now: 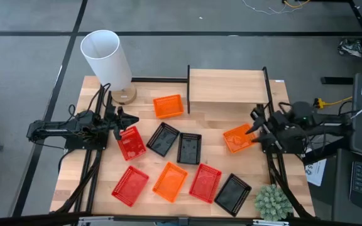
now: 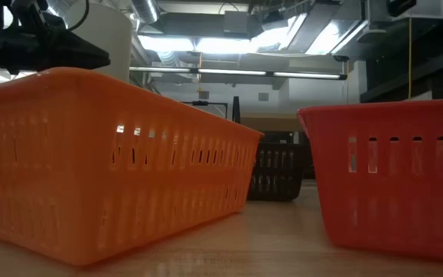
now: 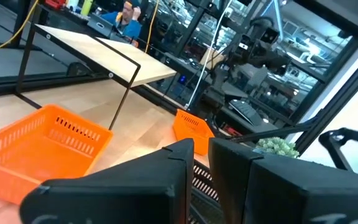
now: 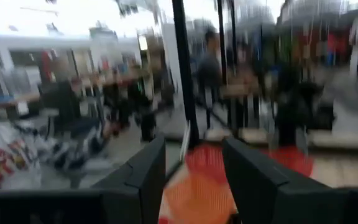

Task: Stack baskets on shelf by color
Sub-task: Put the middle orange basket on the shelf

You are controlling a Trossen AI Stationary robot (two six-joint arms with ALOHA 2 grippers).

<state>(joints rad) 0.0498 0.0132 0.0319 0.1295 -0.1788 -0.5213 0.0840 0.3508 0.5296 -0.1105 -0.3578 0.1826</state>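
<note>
**Even light above, heavy blur at my right wrist**

From overhead, my table is lit evenly and softly; the baskets on it throw only faint shadows. The white cylinder beside the shelf is the brightest thing, nearly washed out at its rim.

At table height, ceiling strip lights glare behind the orange basket, whose near wall is soft and out of focus. The wood in front of it shows a dull sheen.

My left wrist's picture is fairly crisp on the shelf, my own fingers dark and unlit. My right wrist's picture is smeared throughout, with a blown-out white sky-like band above my fingers.
</note>
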